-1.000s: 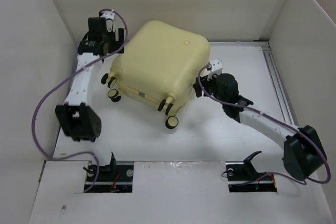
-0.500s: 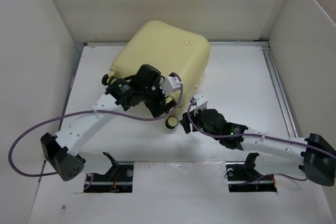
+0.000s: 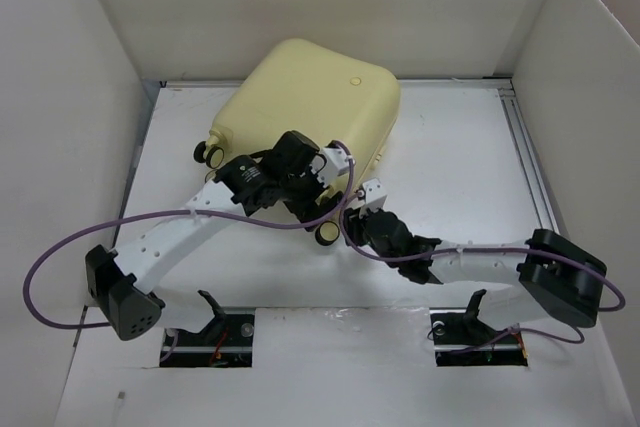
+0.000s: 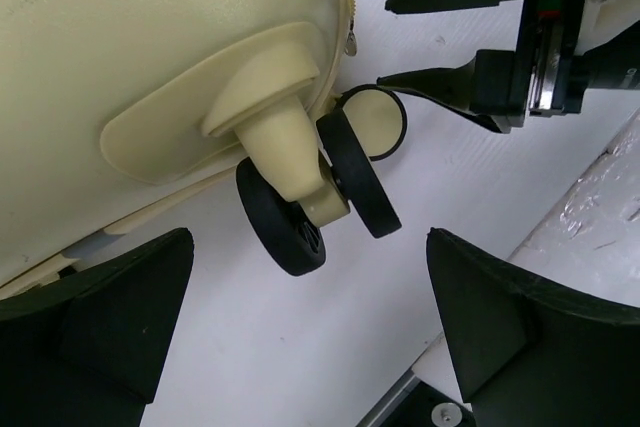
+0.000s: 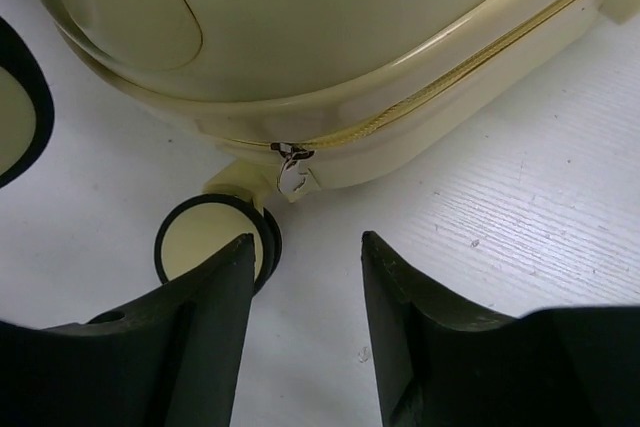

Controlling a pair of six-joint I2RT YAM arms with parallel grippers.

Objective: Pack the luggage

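Observation:
The luggage [image 3: 310, 107] is a pale yellow hard-shell suitcase lying shut at the back of the table, zipper closed. Its near corner carries black caster wheels [image 3: 326, 234]. My left gripper [image 3: 318, 202] hovers over that corner, wide open, with the double wheel [image 4: 310, 197] just ahead of its fingers [image 4: 120, 317] and nothing gripped. My right gripper [image 3: 352, 219] sits low beside the same corner, open with a narrower gap. In the right wrist view the zipper pull [image 5: 292, 172] hangs on the shell [image 5: 330, 27] just beyond the right gripper [image 5: 307, 240], and a wheel [image 5: 205, 237] lies by its left finger.
White walls close in the table at the left and back, and white boards [image 3: 580, 97] lean at the right. A metal rail [image 3: 530, 157] runs along the right side. Purple cables [image 3: 60, 247] loop from both arms. The right gripper [image 4: 500, 47] shows close ahead in the left wrist view.
The left arm swung from behind the luggage's far left side round to its near wheel corner and opened wide. The right arm drew back and came to the same corner, its jaws narrowing.

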